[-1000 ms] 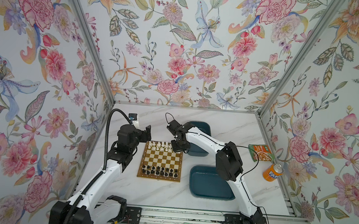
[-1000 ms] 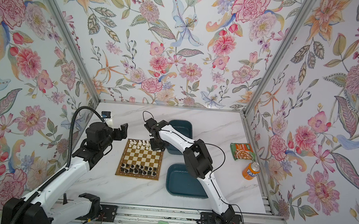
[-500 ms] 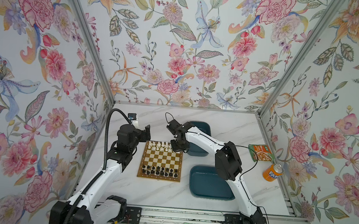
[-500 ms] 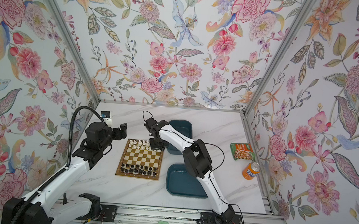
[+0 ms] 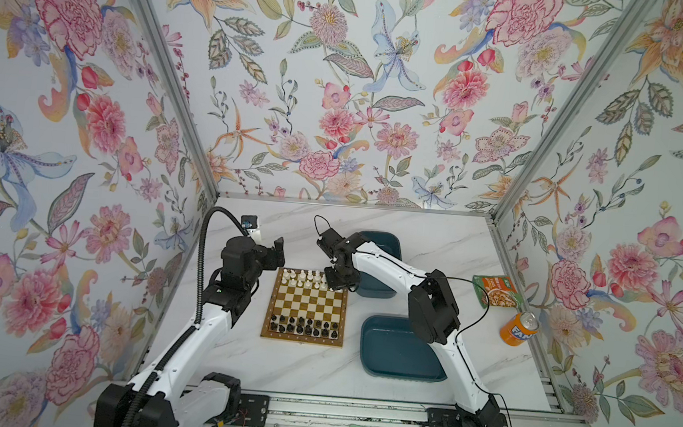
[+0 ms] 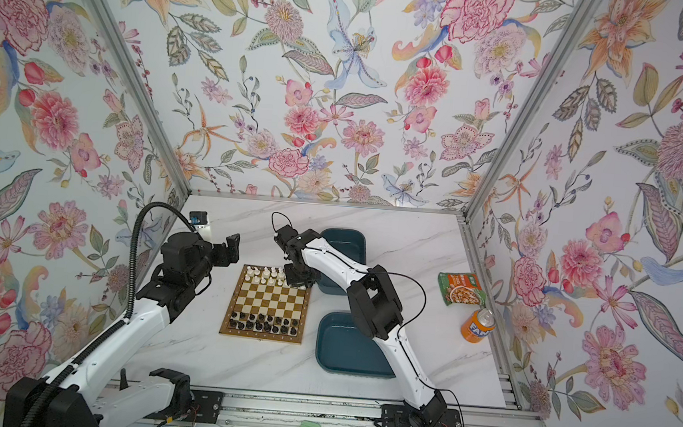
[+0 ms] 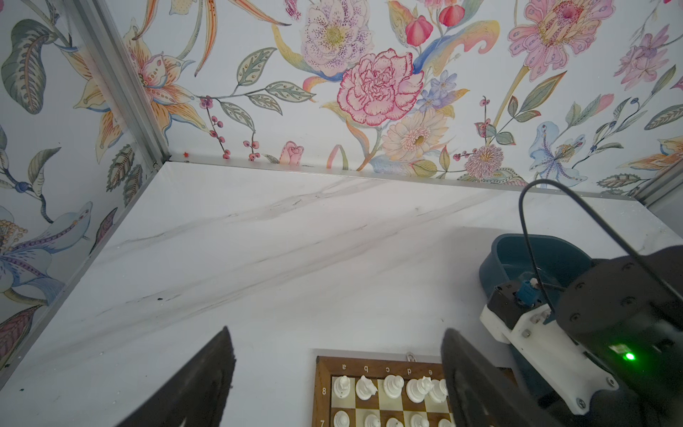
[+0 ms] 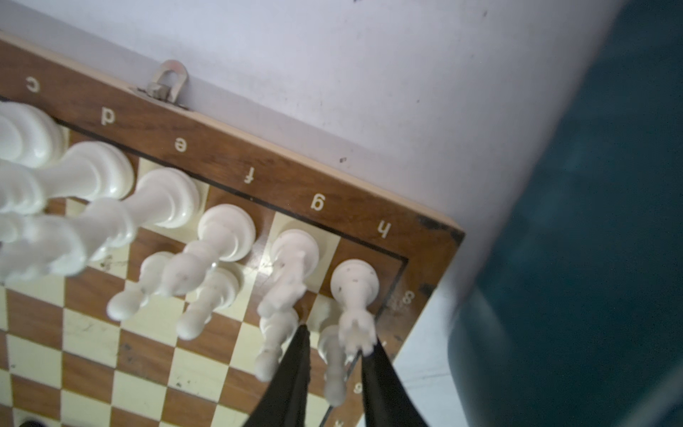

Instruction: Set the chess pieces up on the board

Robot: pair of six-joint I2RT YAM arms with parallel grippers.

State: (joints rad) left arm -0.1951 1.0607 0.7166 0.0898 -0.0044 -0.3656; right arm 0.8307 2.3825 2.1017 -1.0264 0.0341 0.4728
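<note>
Risk: right end effector [image 8: 335,339], slightly parted astride the white rook [image 8: 332,373] at the h corner of the board [image 8: 221,173], may topple the neighbouring pawn [image 8: 354,284] when lifting; left end effector [image 7: 336,331] is wide open.

Enclosed robot test cell in a lab, floral-printed wall panels [image 5: 340,97] on three sides, aluminium corner posts [image 5: 170,84] at upper left and right, marble-look tabletop [image 5: 445,247] mid-frame, metal mounting rail [image 5: 337,410] along the bottom, two white robot arms [image 5: 385,268] bolted there.
</note>
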